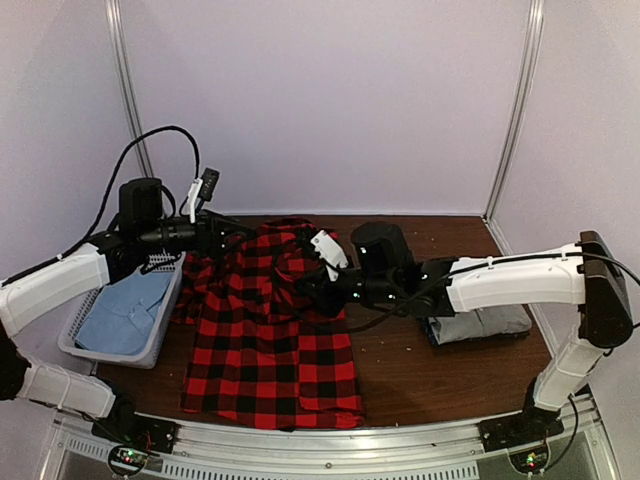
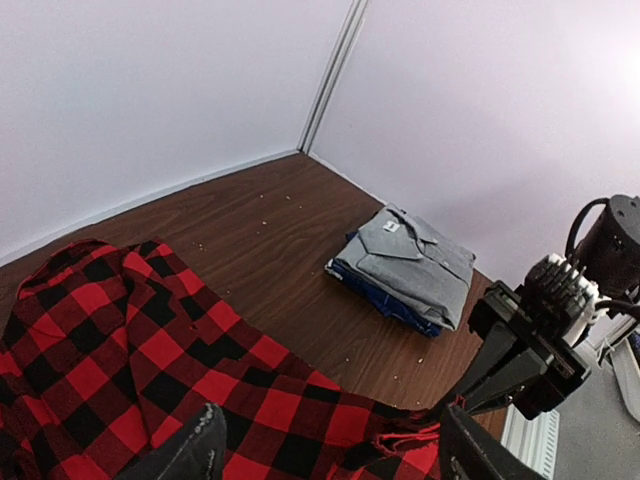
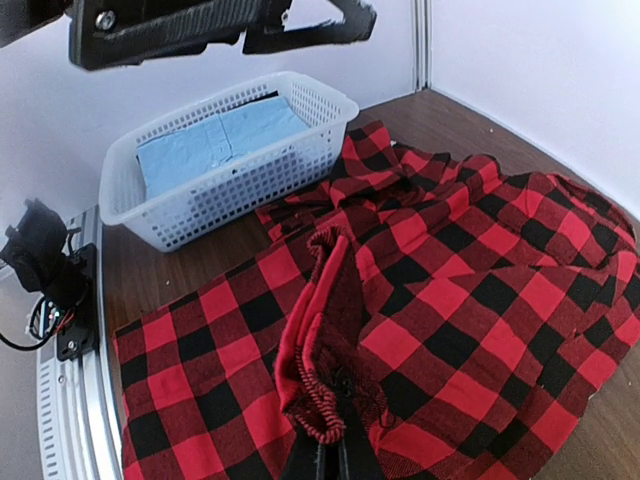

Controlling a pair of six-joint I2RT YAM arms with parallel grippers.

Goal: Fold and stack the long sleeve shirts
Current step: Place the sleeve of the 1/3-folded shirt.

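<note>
The red-and-black checked flannel shirt [image 1: 270, 340] lies spread on the brown table, rumpled at its far end. My right gripper [image 1: 306, 284] is shut on a bunched fold of its right edge [image 3: 335, 340] and holds that fold lifted; this gripper also shows in the right wrist view [image 3: 336, 456]. My left gripper [image 1: 220, 238] hovers open and empty over the shirt's far left part, with its fingers wide apart above the cloth [image 2: 330, 435]. The grey collared shirt [image 2: 415, 255] lies folded on a blue folded garment at the right [image 1: 480, 325], partly under my right arm.
A white plastic basket [image 1: 160, 335] with light blue cloth [image 3: 215, 140] stands at the left table edge, beside the flannel. Walls close the back and sides. Bare wood shows between the flannel and the folded pile [image 1: 400, 370].
</note>
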